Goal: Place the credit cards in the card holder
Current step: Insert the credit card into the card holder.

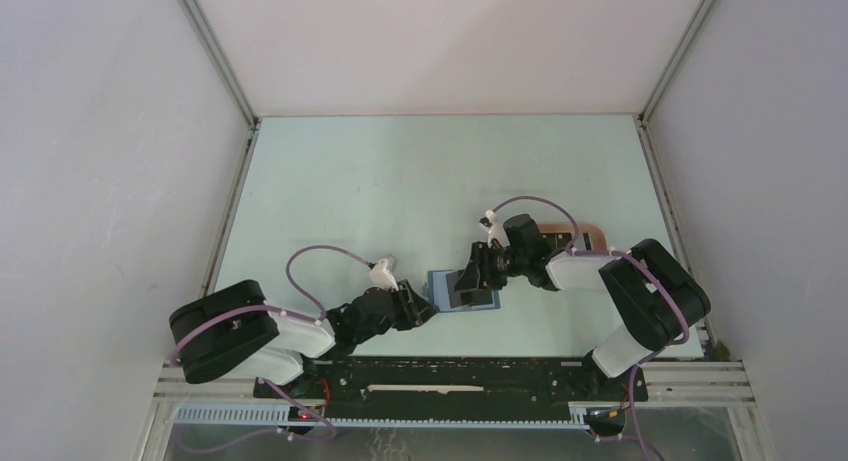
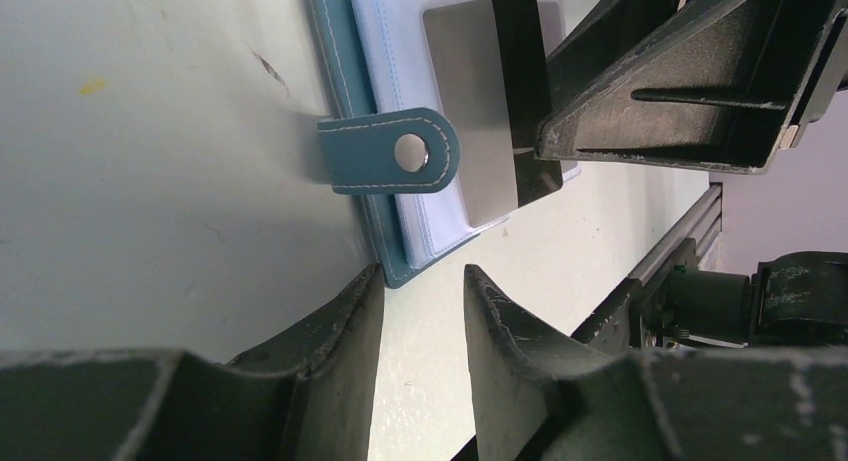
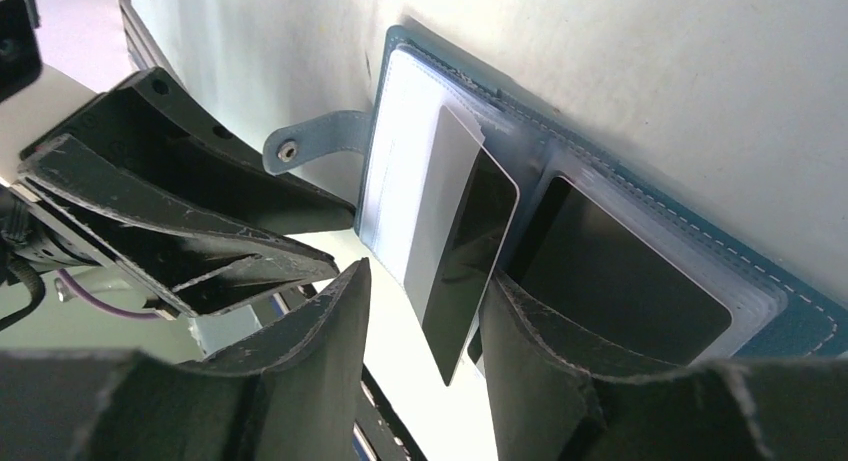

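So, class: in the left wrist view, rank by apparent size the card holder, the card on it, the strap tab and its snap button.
Largest to smallest:
1. card holder
2. card
3. strap tab
4. snap button
None look alike.

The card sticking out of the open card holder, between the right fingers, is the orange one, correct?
No: the card is black and silver-grey, not orange, as the right wrist view shows. It does stick out of the open card holder, between the right fingers.
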Tool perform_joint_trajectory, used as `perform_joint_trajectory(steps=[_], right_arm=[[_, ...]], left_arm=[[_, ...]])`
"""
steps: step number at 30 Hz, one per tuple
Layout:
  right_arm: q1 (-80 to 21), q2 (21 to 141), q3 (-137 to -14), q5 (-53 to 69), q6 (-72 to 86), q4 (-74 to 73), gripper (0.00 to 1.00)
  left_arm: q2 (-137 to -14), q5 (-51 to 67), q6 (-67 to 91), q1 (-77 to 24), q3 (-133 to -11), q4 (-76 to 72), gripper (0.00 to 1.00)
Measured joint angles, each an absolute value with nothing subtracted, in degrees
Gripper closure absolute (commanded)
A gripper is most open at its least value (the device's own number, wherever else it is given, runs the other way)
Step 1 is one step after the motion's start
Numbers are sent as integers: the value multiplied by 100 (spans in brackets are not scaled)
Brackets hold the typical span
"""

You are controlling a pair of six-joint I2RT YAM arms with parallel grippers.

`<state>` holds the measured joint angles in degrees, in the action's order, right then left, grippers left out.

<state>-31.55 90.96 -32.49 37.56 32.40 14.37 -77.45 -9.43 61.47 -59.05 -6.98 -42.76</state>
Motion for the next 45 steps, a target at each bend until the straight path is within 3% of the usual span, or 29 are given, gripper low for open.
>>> perform_joint_trajectory(steps=[16, 22, 31, 45], right_arm=[[-3607, 9004, -3767, 3100, 2508, 316, 40], [-3861, 9004, -3981, 2816, 2298, -27, 32], [-4228, 9105, -4298, 2523, 2115, -401, 31], [-4469, 9223, -4674, 2539, 1743, -943, 14]], left_arm=[[-7647, -880, 6145, -5905, -698, -4136, 60], [-7590, -878, 6143, -5905, -698, -4056, 60], [-7564, -875, 6141, -5905, -698, -4016, 60], [-7446, -880, 6143, -5900, -683, -3885, 61]])
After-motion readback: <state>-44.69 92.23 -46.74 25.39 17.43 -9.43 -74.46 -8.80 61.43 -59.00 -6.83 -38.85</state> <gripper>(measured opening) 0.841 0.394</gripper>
